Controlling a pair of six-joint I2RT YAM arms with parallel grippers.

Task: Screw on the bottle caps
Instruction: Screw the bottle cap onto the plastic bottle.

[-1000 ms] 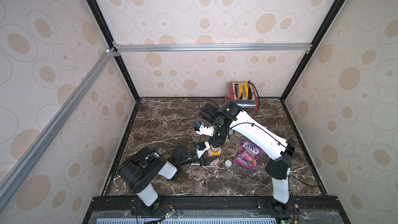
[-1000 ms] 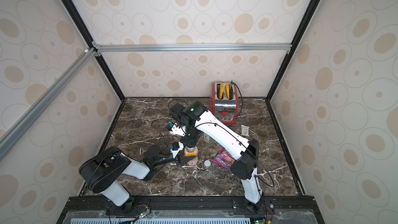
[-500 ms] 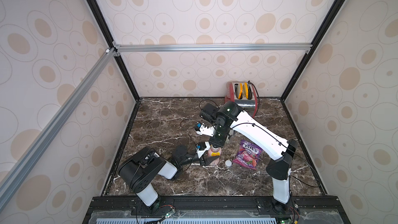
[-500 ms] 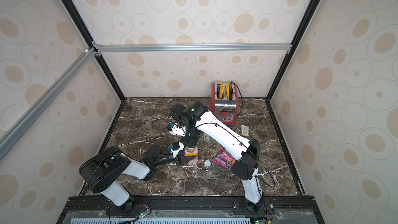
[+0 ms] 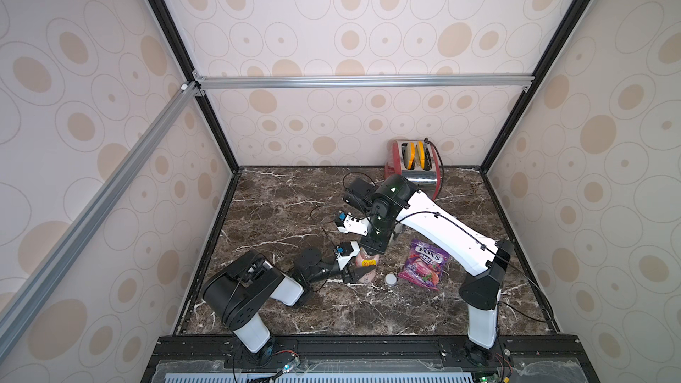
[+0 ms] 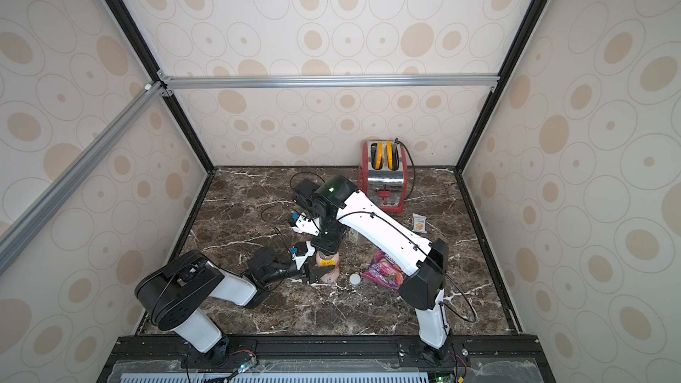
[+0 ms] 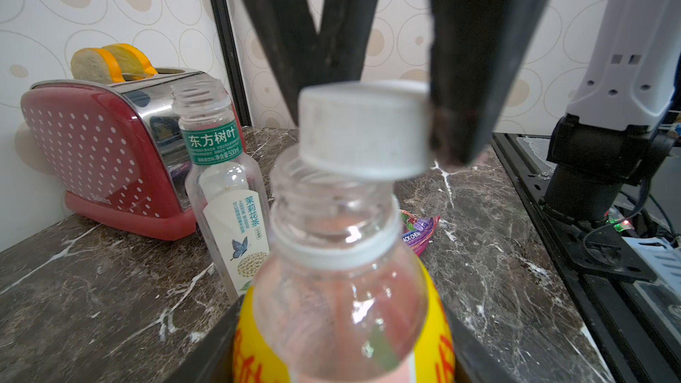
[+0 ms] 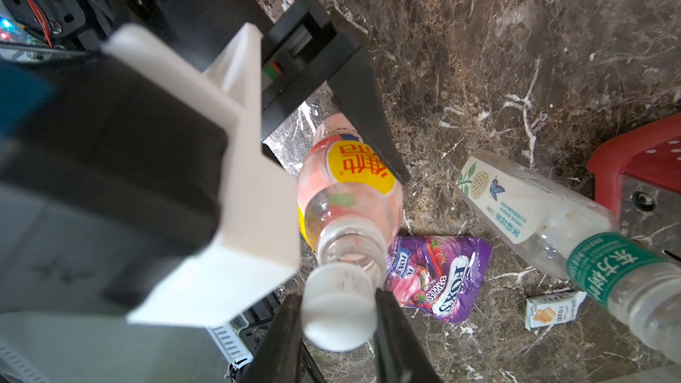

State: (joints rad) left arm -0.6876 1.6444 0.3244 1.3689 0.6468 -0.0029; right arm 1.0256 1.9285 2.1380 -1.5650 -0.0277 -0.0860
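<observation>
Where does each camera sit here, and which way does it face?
Top views: high at the front, looking down toward the back wall; left arm and right arm whole.
Left wrist: low, facing the pink bottle neck and cap; left gripper clasps the bottle.
Right wrist: above, looking down; right gripper pinches the cap.
Both wrist views share cap and pink bottle.

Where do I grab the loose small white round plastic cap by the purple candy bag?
Likely from straight above, closing across the round side wall of the small white round plastic cap: it lies flat. Close front-to-back; the purple candy bag sits close beside it.
</observation>
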